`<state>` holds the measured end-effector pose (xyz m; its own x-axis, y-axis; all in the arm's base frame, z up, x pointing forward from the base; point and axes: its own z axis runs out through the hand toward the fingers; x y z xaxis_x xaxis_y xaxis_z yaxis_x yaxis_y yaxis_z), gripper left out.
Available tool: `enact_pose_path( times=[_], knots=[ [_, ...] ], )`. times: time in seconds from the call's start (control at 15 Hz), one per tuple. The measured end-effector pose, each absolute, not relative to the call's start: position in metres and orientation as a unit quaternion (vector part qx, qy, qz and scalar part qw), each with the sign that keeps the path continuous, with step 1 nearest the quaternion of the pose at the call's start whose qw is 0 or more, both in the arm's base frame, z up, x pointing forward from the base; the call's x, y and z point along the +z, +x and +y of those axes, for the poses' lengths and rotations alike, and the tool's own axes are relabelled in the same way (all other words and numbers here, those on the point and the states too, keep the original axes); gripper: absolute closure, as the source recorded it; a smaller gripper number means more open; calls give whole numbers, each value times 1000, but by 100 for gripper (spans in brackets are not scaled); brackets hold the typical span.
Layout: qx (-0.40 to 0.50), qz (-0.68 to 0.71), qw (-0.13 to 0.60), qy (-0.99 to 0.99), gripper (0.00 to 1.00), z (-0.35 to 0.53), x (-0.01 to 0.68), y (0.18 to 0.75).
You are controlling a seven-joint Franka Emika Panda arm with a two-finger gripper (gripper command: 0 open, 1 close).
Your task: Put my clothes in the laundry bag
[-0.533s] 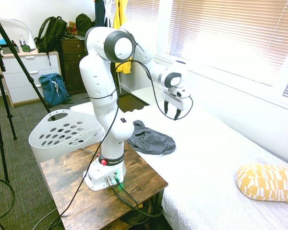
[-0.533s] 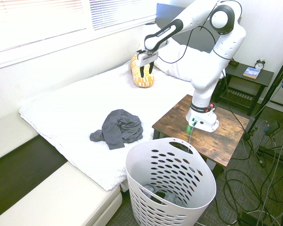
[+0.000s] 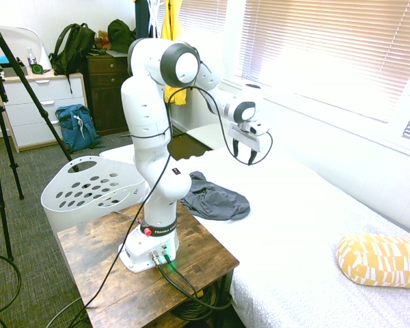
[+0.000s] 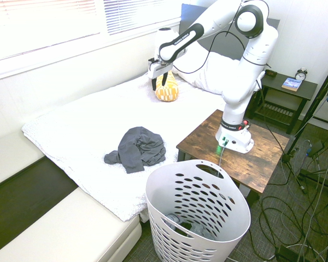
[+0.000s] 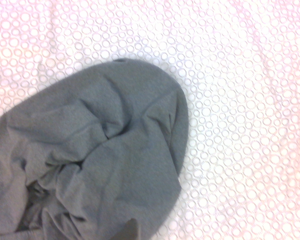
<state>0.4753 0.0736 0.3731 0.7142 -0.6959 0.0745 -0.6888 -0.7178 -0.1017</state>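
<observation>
Overhead, the arm reaches out above the white bed (image 3: 301,225), its gripper (image 3: 246,156) pointing down with jaws apart and holding nothing, well above the cover. Beside the bed stands the white basket (image 4: 199,210), some fabric showing at its bottom. Crumpled near the bed's edge lies the grey garment (image 3: 215,199), apart from the basket.

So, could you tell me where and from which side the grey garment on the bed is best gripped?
Probably from straight above, on the bunched folds in the middle of the grey garment. It lies crumpled on the bed, so its raised creases give the open claw something to pinch, while the flat edges would likely slip away.
</observation>
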Motion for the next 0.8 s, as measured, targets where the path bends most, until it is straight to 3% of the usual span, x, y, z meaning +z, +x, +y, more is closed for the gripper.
enact_pose_path(
  times=[0.4, 0.8],
  knots=[
    [-18, 324, 46, -945, 0, 192, 302, 528],
    [6, 272, 19, -962, 0, 274, 178, 496]
  ],
)
